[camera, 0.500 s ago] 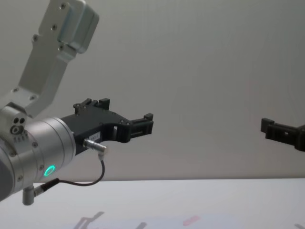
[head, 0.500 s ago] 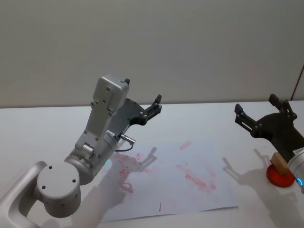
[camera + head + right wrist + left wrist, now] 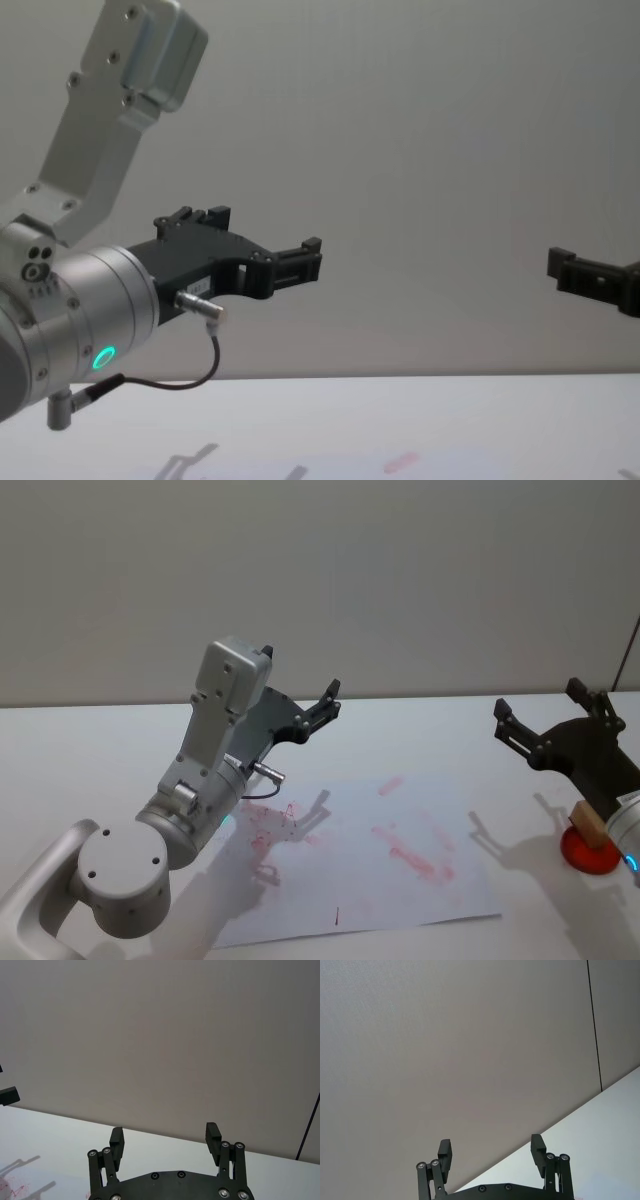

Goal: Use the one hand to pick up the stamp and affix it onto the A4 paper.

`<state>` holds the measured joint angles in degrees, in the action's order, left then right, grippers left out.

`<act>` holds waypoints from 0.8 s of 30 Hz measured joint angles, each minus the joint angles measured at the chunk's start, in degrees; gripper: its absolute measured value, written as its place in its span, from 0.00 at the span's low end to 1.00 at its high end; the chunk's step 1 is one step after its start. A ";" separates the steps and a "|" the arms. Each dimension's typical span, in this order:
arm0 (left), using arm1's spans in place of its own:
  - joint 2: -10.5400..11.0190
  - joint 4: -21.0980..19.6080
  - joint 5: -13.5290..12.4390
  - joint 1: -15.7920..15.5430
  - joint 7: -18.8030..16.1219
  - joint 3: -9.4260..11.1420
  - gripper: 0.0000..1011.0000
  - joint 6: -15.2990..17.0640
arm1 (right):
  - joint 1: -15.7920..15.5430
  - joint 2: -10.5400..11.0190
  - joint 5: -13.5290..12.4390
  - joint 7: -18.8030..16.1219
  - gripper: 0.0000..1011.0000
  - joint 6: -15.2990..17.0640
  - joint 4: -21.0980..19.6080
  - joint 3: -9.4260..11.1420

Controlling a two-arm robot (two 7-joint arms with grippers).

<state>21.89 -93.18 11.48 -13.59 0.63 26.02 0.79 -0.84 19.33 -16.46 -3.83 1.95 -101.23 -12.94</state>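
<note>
The right tool (image 3: 537, 702) is held released above the counter (image 3: 100, 740), the stamp (image 3: 590, 823) being seated on a red ink pad (image 3: 590, 858) below and behind its fingers. The left tool (image 3: 331, 699) is likewise spread, with the red-marked A4 paper (image 3: 370, 865) laid beneath and between both.

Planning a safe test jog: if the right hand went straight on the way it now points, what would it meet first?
The way looks free: the open right hand aims above the table at the grey wall, whose distance is unclear.
</note>
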 joint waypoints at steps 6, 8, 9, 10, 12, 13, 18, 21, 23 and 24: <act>0.00 0.00 0.00 0.00 0.00 0.00 0.99 0.00 | 0.00 0.00 0.00 0.00 0.99 0.00 0.00 0.00; 0.00 0.00 0.00 0.00 0.00 0.00 0.99 0.00 | 0.00 0.00 0.00 0.00 0.99 0.00 0.00 0.00; 0.00 0.00 0.00 0.00 0.00 0.00 0.99 0.00 | 0.00 0.00 0.00 0.00 0.99 0.00 0.00 0.00; 0.00 0.00 0.00 0.00 0.00 0.00 0.99 0.00 | 0.00 0.00 0.00 0.00 0.99 0.00 0.00 0.00; 0.00 0.00 0.00 0.00 0.00 0.00 0.99 0.00 | 0.00 0.00 0.00 0.00 0.99 0.00 0.00 0.00; 0.00 0.00 0.00 0.00 0.00 0.00 0.99 0.00 | 0.00 0.00 0.00 0.00 0.99 0.00 0.00 0.00; 0.00 0.00 0.00 0.00 0.00 0.00 0.99 0.00 | 0.00 0.00 0.00 0.00 0.99 0.00 0.00 0.00; 0.00 0.00 0.00 0.00 0.00 0.00 0.99 0.00 | -0.05 0.06 -0.03 0.00 0.99 0.00 0.00 0.02; 0.00 0.00 0.00 0.00 0.00 0.00 0.99 0.00 | -0.34 0.36 -0.23 0.03 0.99 -0.01 -0.08 0.22; 0.00 0.00 0.00 0.00 0.00 0.00 0.99 0.00 | -0.69 0.68 -0.50 0.17 0.99 -0.07 -0.29 0.46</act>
<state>21.89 -93.18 11.48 -13.59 0.63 26.02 0.79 -1.53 20.02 -16.96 -3.66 1.88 -101.52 -12.47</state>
